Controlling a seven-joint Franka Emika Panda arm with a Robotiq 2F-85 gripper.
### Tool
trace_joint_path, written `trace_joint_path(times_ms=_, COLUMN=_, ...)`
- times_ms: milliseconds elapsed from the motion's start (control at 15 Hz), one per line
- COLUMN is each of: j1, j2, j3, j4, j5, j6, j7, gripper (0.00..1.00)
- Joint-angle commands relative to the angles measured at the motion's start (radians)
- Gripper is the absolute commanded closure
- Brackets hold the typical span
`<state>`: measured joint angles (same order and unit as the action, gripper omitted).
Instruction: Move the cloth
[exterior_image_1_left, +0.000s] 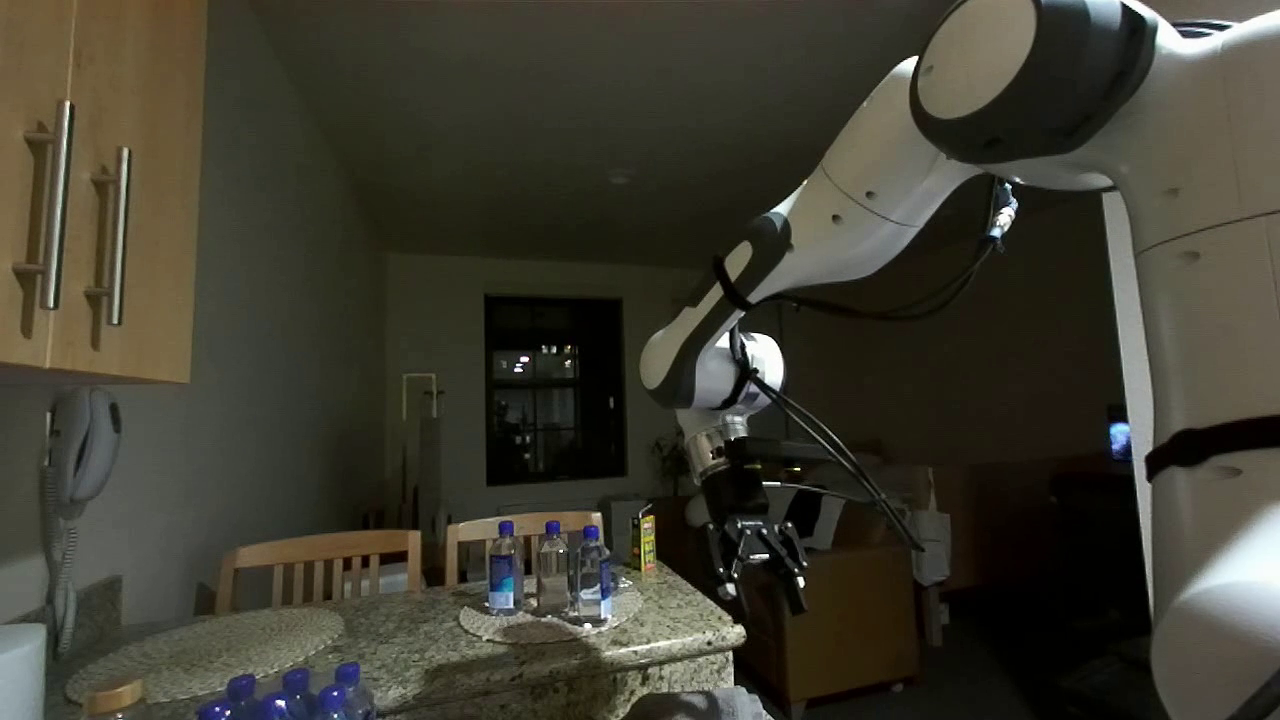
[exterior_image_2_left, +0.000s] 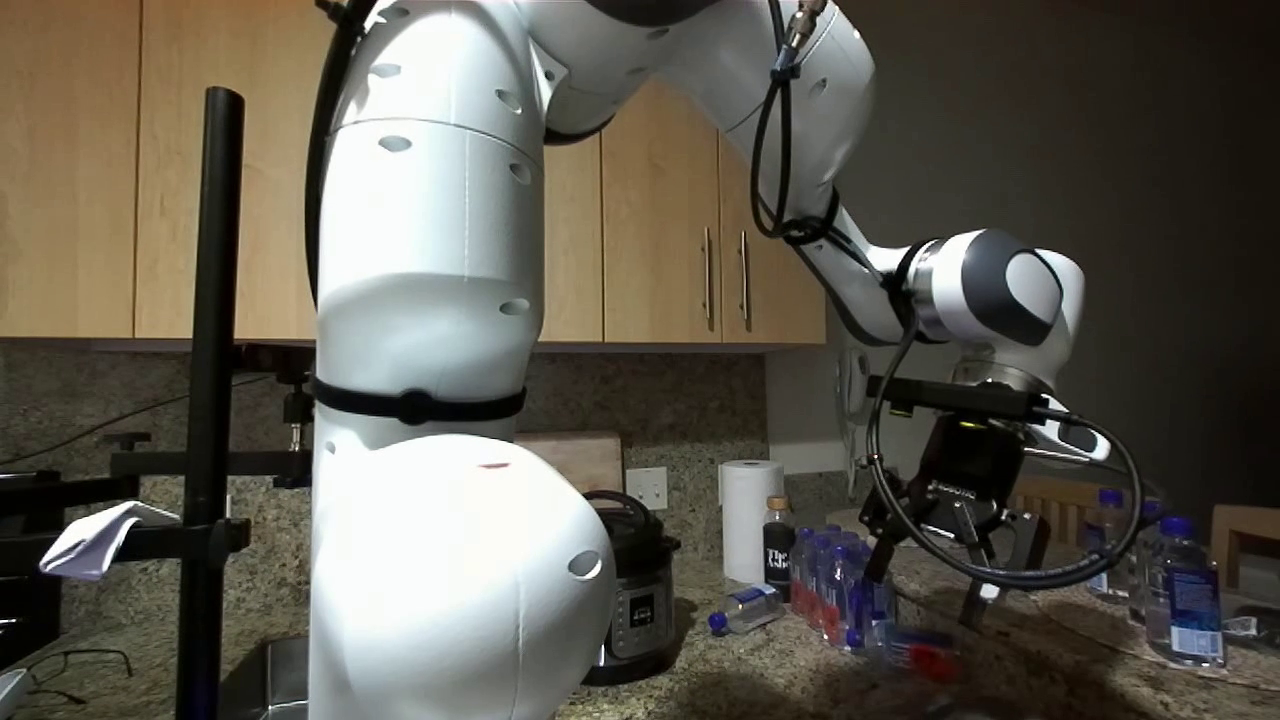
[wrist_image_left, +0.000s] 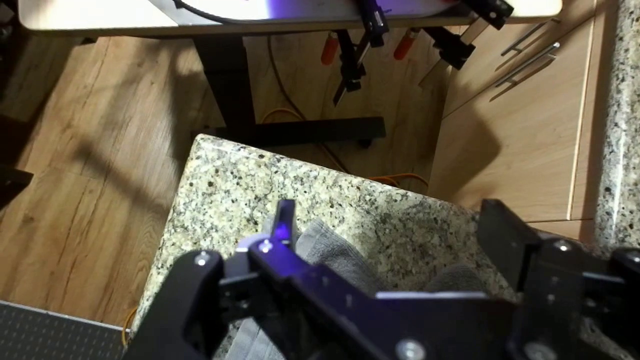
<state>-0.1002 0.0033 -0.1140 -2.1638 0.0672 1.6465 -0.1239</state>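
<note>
1. Apparently below the fingers (wrist_image_left: 502, 230), in the wrist view: grey cloth (wrist_image_left: 342, 255), rumpled, on the speckled desk (wrist_image_left: 225, 190), with the desk's corner showing beyond it. Fingers spread wide, nothing pinched. One folded tip of cloth shows beside the finger on picture left; a second grey hump, likely the same cloth, shows nearer the finger on picture right. Middle hidden behind the fingers' hardware, so I cannot tell its long axis. Judgement: cloth lies under the gap, but the coming move looks slightly upward.

2. In an exterior view, with three water bottles (exterior_image_1_left: 553, 575) on a woven mat (exterior_image_1_left: 530, 631): one arm (exterior_image_1_left: 850, 190) only, so no question of which is nearer. Fingers hang parted in open air. Grey fabric (exterior_image_1_left: 738, 703) peeks in at the bottom edge, probably the cloth, lower than the fingers, cut off by the frame.

3. In an exterior view, with a pressure cooker (exterior_image_2_left: 640, 610): fingers read as spread here too; grey cloth out of sight. A white folded piece (exterior_image_2_left: 95, 540), fabric or paper, rests on a black stand (exterior_image_2_left: 208, 300), well apart from the fingers; probably not the target.
</note>
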Motion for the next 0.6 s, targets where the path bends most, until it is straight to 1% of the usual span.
trace_joint_path(times_ms=0, j1=0.001, j2=-0.03, j3=0.006, j4=-0.023, j5=-0.046, j6=0.007, j7=0.044, gripper=0.0)
trace_joint_path(times_ms=333, j1=0.012, j2=-0.052, j3=0.019, j4=-0.004, j5=-0.109, j6=0.005, j7=0.063, gripper=0.0)
trace_joint_path(times_ms=533, j1=0.023, j2=-0.086, j3=0.035, j4=0.004, j5=-0.105, j6=0.036, j7=0.058, gripper=0.0)
